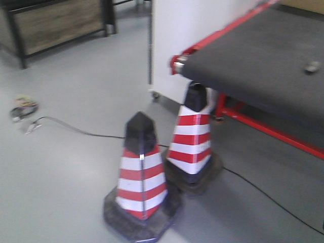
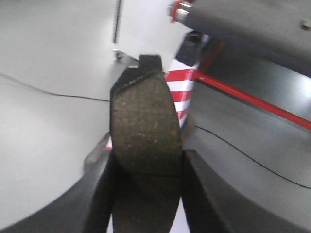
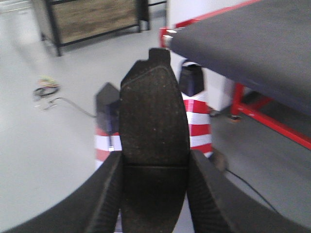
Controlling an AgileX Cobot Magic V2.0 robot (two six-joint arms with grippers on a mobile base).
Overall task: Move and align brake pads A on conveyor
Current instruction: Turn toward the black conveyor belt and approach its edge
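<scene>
The grey floor (image 1: 66, 152) fills most of the front view, and the conveyor (image 1: 263, 55), a broad charcoal surface with a red strip along its far edge, sits at about two o'clock on a red frame. Below its near corner stand two red-and-white cones (image 1: 144, 177), one at six o'clock and the second just behind it toward four, with a black cable (image 1: 76, 129) trailing away toward nine. A wooden-panelled rack (image 1: 55, 23) sits at eleven. One small light object (image 1: 312, 67) lies on the belt at three o'clock. In the left wrist view, the left gripper (image 2: 146, 194) is clamped on a brake pad (image 2: 143, 131) that rises upright toward twelve from between the fingers (image 2: 99, 194). The right gripper (image 3: 155, 194) likewise grips a pad (image 3: 154, 126) standing toward twelve, friction face to the camera.
</scene>
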